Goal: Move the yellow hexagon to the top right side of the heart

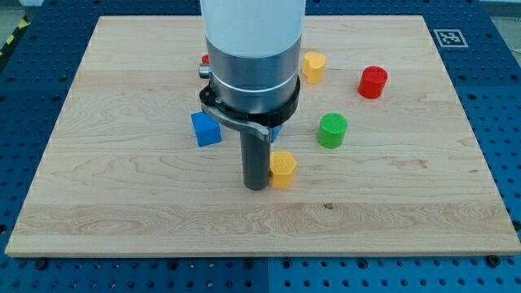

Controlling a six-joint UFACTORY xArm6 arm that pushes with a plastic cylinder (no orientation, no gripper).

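Step in hand, by judgement: the push phase, with contact made or about to be made on the task block. Scanning from the view's left across the wooden board [122, 203]:

- The blue cube [206, 129] lies left of the arm housing.
- A red block [205, 59] shows only as a sliver behind the housing; shape cannot be told. It is not the heart.
- My tip [256, 186] rests on the board near the centre. It has no jaws to open or close and grips nothing.
- The yellow hexagon [282, 168] sits immediately right of my tip, touching or nearly so.
- A second yellow block [313, 67], the heart, lies near the top.
- The green cylinder [332, 130] lies right of centre.
- The red cylinder [373, 82] lies furthest right.

Next move, by judgement: reposition my tip below the hexagon, since the present bearing drives it rightward.
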